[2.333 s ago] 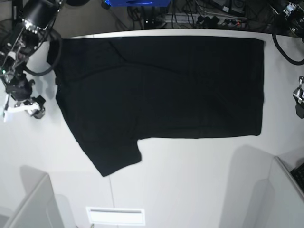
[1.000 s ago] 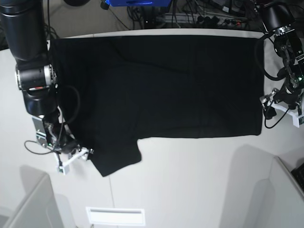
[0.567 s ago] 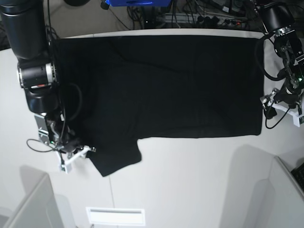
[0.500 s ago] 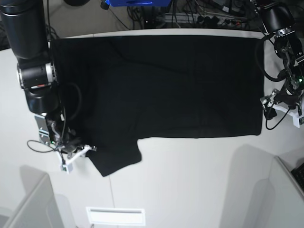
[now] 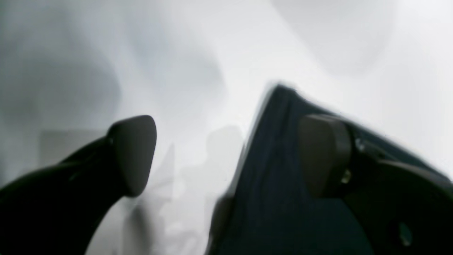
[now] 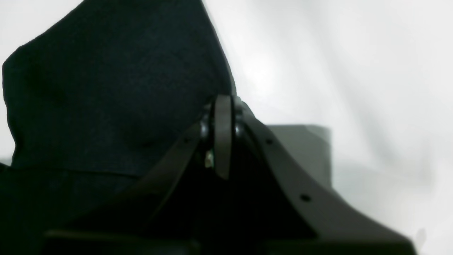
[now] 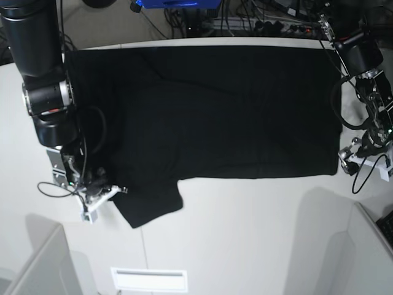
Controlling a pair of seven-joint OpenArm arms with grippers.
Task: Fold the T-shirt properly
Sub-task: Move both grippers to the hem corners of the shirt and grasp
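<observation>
Right now the T-shirt [image 7: 209, 114] lies spread flat and plain side up across the far half of the white table [image 7: 245, 233], its body running wide from side to side, one short sleeve [image 7: 150, 206] poking out toward the near edge on the base view's left. No print shows anywhere, only black cloth.

Down at that sleeve sits the right gripper [image 7: 101, 198], low against the cloth's outer edge. From its wrist camera the two fingers meet in a thin seam, jaws pressed together, with a peak of black fabric [image 6: 113, 81] rising just behind the tips; whether cloth is actually pinched between them cannot be told from here.

Across on the other side, the left gripper [image 7: 349, 161] hovers at the shirt's near corner by the hem. Its wrist view shows the jaws spread wide: one pad [image 5: 136, 154] over bare table, the other pad [image 5: 324, 156] over the dark corner of cloth [image 5: 276, 184], which comes to a point between them. Picture is blurred there.
</observation>
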